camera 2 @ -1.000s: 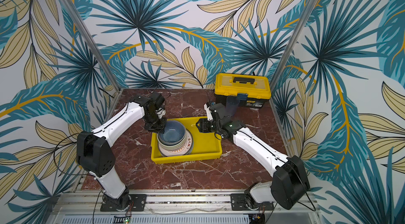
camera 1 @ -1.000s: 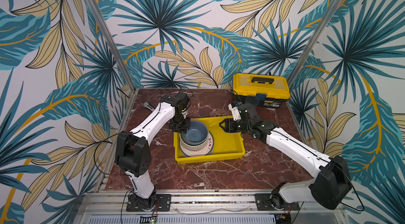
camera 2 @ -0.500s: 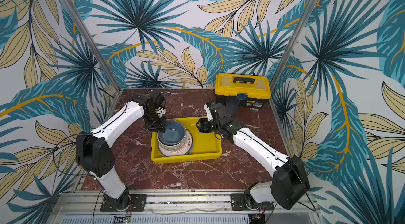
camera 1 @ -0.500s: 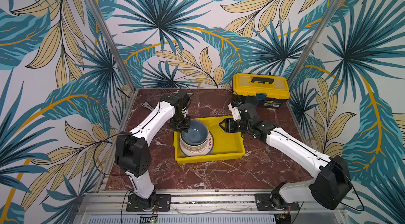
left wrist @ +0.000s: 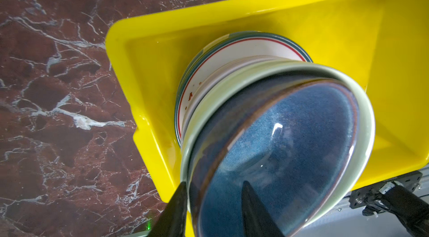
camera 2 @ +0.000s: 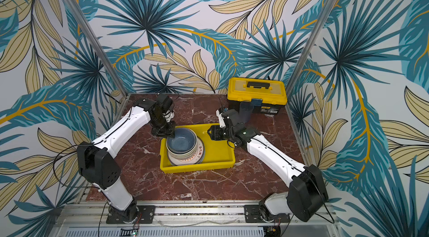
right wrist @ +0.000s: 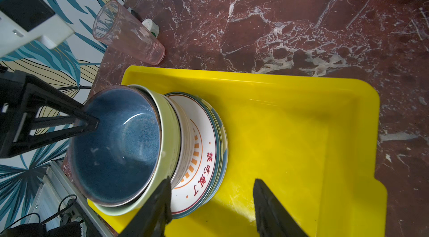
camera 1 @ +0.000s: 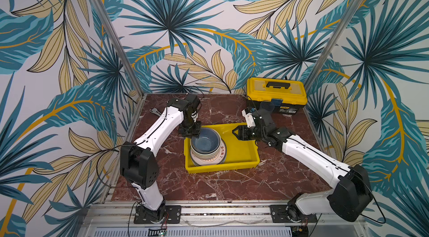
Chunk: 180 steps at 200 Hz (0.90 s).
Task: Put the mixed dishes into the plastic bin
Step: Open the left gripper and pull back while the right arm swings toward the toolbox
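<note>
The blue bowl [camera 1: 205,141] was stacked on the dishes [camera 1: 210,158] at the left end of the yellow bin [camera 1: 241,152]. Its rim was straddled by the left gripper [left wrist: 213,183], jaws parted; the right gripper [right wrist: 211,179] was held open and empty.

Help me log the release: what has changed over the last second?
The fingers of the left gripper have spread apart astride the rim of the blue bowl, letting it go atop the stack in the yellow bin. The bowl, stack, bin and open right gripper stayed put.
</note>
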Each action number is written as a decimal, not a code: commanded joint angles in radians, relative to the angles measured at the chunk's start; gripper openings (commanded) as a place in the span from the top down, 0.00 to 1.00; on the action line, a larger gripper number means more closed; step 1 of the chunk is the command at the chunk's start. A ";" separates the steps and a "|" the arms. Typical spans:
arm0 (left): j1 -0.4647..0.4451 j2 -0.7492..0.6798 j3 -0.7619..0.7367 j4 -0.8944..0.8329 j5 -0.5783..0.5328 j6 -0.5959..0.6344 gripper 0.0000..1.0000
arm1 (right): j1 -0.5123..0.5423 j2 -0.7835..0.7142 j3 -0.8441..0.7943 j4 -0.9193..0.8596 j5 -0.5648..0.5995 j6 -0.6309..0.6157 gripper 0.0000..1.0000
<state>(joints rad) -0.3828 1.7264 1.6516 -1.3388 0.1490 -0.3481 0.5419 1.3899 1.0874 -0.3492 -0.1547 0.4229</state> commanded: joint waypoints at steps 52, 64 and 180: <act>-0.002 -0.048 0.030 -0.047 -0.042 0.017 0.63 | -0.001 0.018 0.002 -0.006 -0.008 -0.001 0.42; -0.001 -0.051 0.026 -0.047 -0.065 0.018 0.63 | -0.002 0.020 0.005 -0.007 -0.011 -0.001 0.42; 0.138 -0.075 0.040 0.010 -0.119 0.028 0.53 | -0.117 -0.023 0.071 -0.120 0.075 -0.027 0.43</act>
<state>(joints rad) -0.2699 1.7096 1.7164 -1.3724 0.0479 -0.3244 0.4957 1.3891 1.1122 -0.4015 -0.1246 0.4107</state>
